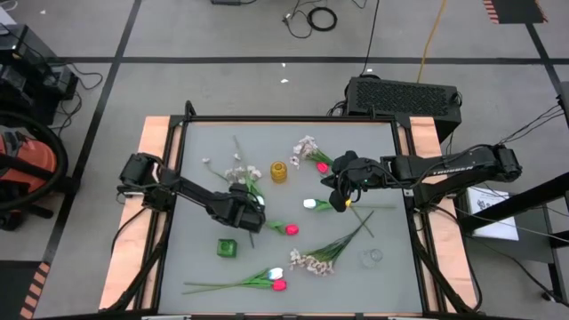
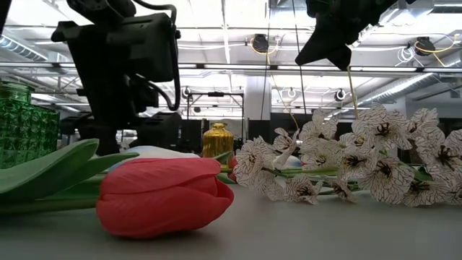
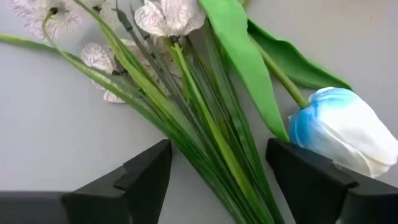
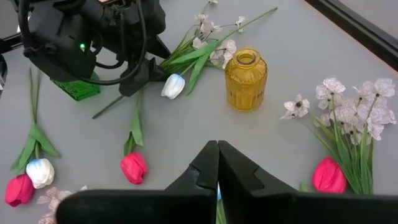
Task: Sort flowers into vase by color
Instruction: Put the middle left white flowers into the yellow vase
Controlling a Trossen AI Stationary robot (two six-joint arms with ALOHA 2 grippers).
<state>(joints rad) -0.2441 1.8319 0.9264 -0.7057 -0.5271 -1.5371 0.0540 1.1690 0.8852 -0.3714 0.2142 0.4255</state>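
Observation:
My left gripper (image 1: 247, 212) is open and low over a spray of pale blossoms (image 3: 165, 15). Its fingers stand on either side of the spray's green stems (image 3: 214, 143). A white tulip head (image 3: 348, 130) lies close beside one finger; whether they touch does not show. My right gripper (image 1: 342, 188) is shut and empty, with a white tulip head (image 1: 309, 204) on the table below it. An amber vase (image 1: 279, 171), a green vase (image 1: 227, 247) and a clear glass (image 1: 372, 258) stand on the table. My right gripper holds nothing between its two shut fingers, coming from above and pointing down. Nothing hangs below the fingers. The wrist view shows a sliver of the white tulip lying on the table beyond the fingertips.
Flowers lie flat across the grey table: a pink tulip (image 1: 290, 229) mid-table, a pink tulip with blossoms (image 1: 311, 153) near the far edge, a blossom spray (image 1: 316, 260), and a white and a pink tulip (image 1: 277, 280) near the front edge. A raised frame (image 1: 267, 120) rims the table.

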